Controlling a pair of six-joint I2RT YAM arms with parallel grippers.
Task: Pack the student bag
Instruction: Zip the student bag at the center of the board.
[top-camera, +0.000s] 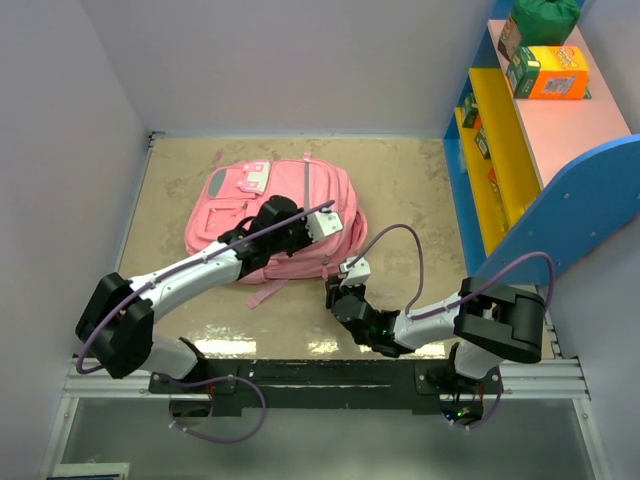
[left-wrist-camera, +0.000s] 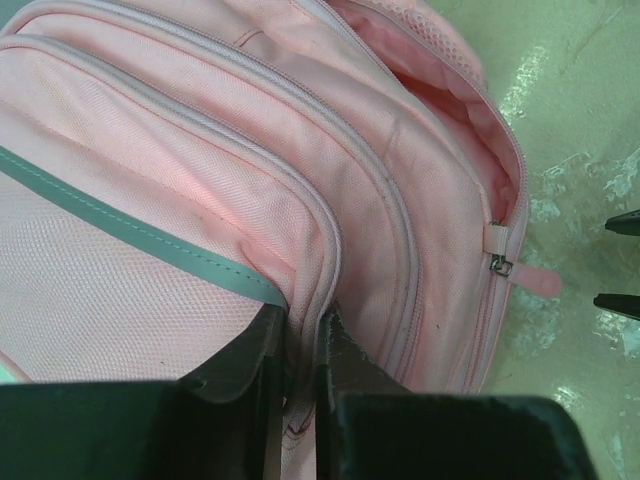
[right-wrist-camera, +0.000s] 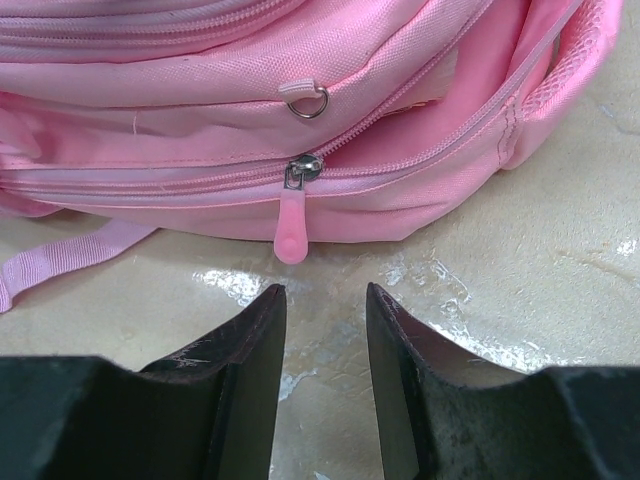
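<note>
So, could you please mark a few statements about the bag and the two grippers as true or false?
1. The left gripper pinches a fold of the student bag. True.
2. The right gripper holds the pink zipper pull. False: its jaws stand open just short of the pull, with nothing between them.
3. The student bag lies on the table. True.
4. The orange box is inside the bag. False: it sits on top of the shelf at the right.
5. The bag is zipped fully shut. False: the left wrist view shows an opening with the lining visible.
</note>
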